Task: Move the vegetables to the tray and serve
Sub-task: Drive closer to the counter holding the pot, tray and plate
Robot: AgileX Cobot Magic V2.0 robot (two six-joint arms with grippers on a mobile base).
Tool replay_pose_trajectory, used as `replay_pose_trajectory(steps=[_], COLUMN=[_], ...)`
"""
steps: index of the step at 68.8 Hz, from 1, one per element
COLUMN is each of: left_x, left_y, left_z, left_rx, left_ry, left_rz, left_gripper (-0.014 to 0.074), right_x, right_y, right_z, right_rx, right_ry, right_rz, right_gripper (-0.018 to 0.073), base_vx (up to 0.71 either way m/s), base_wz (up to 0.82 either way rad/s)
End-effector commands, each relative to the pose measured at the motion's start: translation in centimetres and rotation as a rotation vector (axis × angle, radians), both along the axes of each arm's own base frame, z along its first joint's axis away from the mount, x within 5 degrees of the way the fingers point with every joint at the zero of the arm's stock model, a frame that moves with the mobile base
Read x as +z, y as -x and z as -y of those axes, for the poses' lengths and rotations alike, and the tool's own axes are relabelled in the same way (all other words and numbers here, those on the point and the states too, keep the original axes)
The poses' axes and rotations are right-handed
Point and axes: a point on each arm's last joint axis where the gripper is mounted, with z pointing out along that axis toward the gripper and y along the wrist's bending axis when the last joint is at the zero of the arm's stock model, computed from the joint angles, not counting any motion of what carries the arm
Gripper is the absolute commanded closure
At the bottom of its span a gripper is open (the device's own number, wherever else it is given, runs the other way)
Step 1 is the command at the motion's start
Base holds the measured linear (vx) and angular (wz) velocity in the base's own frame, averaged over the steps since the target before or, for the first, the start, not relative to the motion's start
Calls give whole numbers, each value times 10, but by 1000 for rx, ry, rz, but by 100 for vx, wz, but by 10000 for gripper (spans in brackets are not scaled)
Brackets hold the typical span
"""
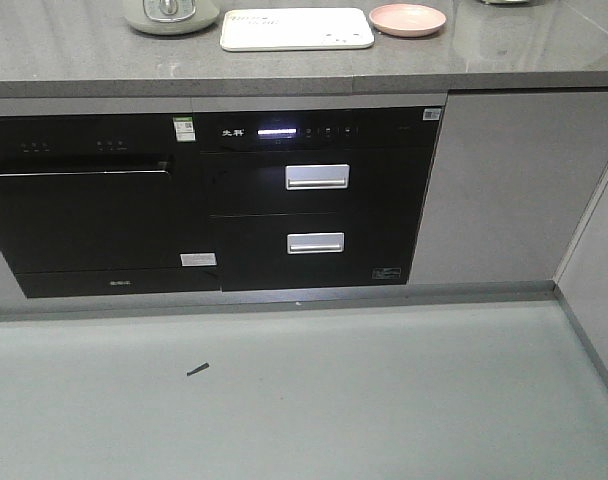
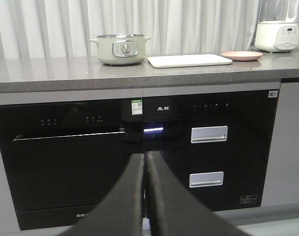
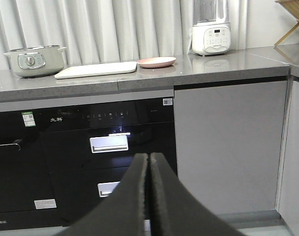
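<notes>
The tray (image 1: 296, 28) lies flat on the grey desk (image 1: 74, 55), between a pale pot (image 1: 170, 12) to its left and a pink plate (image 1: 407, 18) near its right end, touching neither. The left claw (image 2: 144, 160) is pressed closed with nothing between its fingers. It hangs low before the black oven (image 2: 71, 162), and the tray is well above and beyond it, slightly to the right. The right claw (image 3: 149, 157) is likewise closed on nothing, low before the drawers (image 3: 108, 143); the tray lies up and to its left, well apart.
</notes>
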Motion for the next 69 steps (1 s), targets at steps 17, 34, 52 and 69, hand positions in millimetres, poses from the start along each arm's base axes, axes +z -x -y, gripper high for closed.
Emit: replay_pose_trajectory(steps=[17,34,52,69], left_x=[-2,-2,-2,-2], left_y=[0,0,0,0], left_z=[0,0,0,0], left_rx=[-1,-1,-1,-1], left_ry=[15,15,15,15], left_rz=[57,57,57,57], left_gripper=[602,602,602,602], right_x=[2,2,2,2], right_y=[0,0,0,0], right_z=[-1,-1,-1,-1], right_rx=[7,7,7,7], right_ry=[15,15,15,15], right_rz=[65,66,66,66], right_gripper=[562,562,562,562], base_vx=[7,7,7,7], base_wz=[-2,-1,-1,0])
